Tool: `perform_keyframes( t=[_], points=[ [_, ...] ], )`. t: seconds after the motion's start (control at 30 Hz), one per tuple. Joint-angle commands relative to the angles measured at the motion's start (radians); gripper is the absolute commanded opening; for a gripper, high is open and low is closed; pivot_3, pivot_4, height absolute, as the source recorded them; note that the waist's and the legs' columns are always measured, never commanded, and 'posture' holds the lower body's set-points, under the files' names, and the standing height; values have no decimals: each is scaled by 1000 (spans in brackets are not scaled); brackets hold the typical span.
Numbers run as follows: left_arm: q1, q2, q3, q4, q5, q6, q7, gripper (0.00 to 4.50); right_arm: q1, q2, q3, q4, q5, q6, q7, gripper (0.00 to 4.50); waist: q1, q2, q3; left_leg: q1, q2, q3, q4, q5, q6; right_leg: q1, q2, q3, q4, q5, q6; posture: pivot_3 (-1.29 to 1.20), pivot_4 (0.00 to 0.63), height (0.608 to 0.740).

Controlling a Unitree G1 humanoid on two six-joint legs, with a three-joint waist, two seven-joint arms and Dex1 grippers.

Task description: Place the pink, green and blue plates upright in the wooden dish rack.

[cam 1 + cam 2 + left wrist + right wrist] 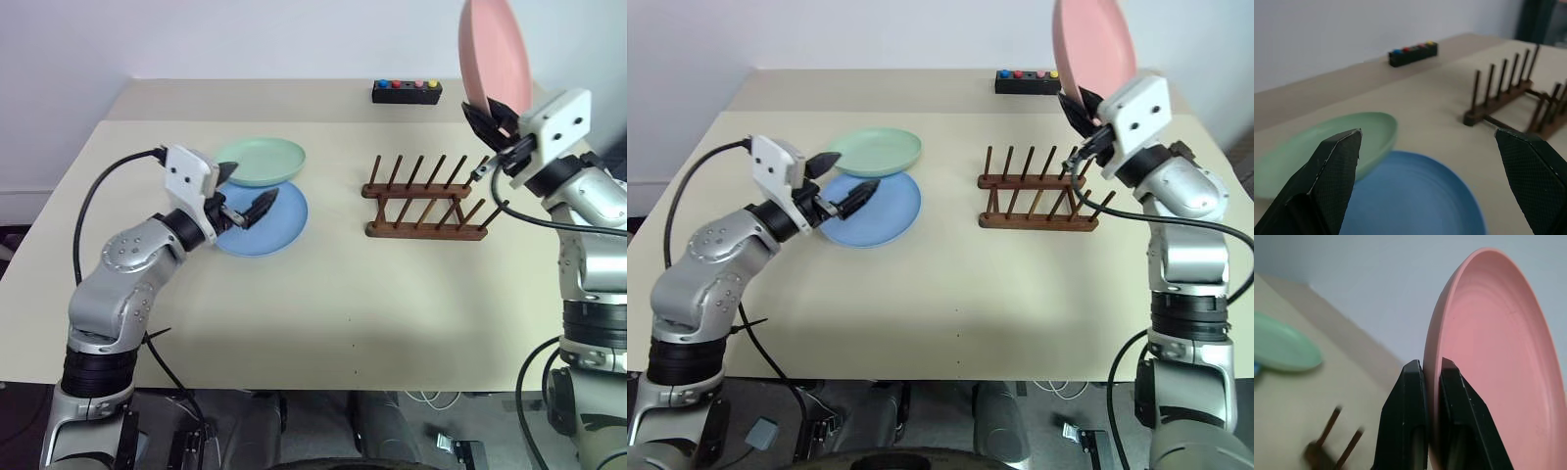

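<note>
Right end effector [1432,369] clamped on rim of pink plate [1095,44], plate held on edge, high above right end of rack [1038,192], not yet in any slot. Grip narrow, at bottom rim only: likely pivot or slip under plate's own weight during lowering, plate dropping onto pegs or off tabletop [323,323] edge nearby. Cable hanging from right wrist close to rack's end pegs: possible snag, rack dragged or tipped. Rack light and loose on tabletop, 2 rows of thin pegs; rim arriving on a peg top instead of between pegs probably shoves rack sideways.

Left end effector [245,196] wide open, empty, hovering well above blue plate [269,225], upper finger near green plate [263,162]. Green plate overlaps blue plate's far edge, so lifting blue first risks dragging or flipping green. Both flat on tabletop, left of rack, well apart from it; flat rims hard to pinch, fingers may skid. Black button box [407,91] at far edge, clear of all moves.
</note>
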Motion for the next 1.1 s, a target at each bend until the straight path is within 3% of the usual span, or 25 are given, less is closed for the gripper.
perform_keyframes(
  t=[0.03,0.5,1.1],
  points=[
    [35,-12,-78,-51,33,-30,-44,4444,7,-48,-125,-52,176,149,40,0,0,1,0,0,0,0,0,0,0,0,0,0,0,0,0,0,150,734],
    [61,-62,-117,-39,71,-30,-81,4444,62,-68,-281,-76,535,480,75,0,5,1,0,0,0,0,1,0,1,0,0,0,0,0,0,0,150,734],
    [78,-73,-130,-44,80,-26,-122,4444,49,-96,-311,32,624,599,76,0,4,1,0,0,0,1,1,0,1,0,0,0,0,0,0,0,150,734]
  ],
)
